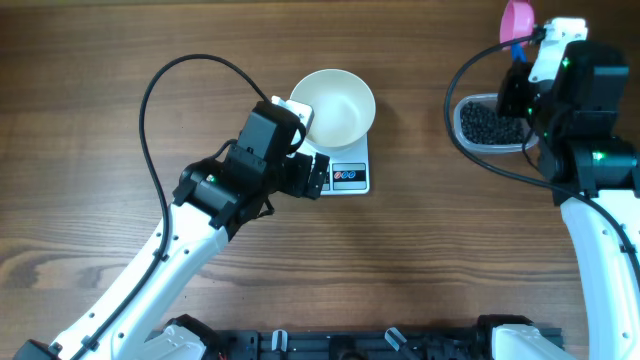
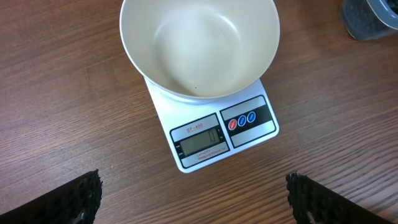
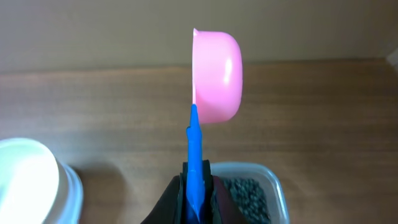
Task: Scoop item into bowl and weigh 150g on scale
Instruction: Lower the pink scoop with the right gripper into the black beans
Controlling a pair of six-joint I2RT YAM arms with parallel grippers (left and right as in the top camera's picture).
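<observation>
Right end effector clamps scoop

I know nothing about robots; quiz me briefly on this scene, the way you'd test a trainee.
1. True or false: the bowl stands on the scale.
2. Which arm's tool grips the pink scoop by its blue handle? A) left B) right
3. Fill in: the black pellets lie in the clear plastic ____.
Key: 1 true; 2 B, the right tool, while the left tool is open and empty; 3 tub.
</observation>
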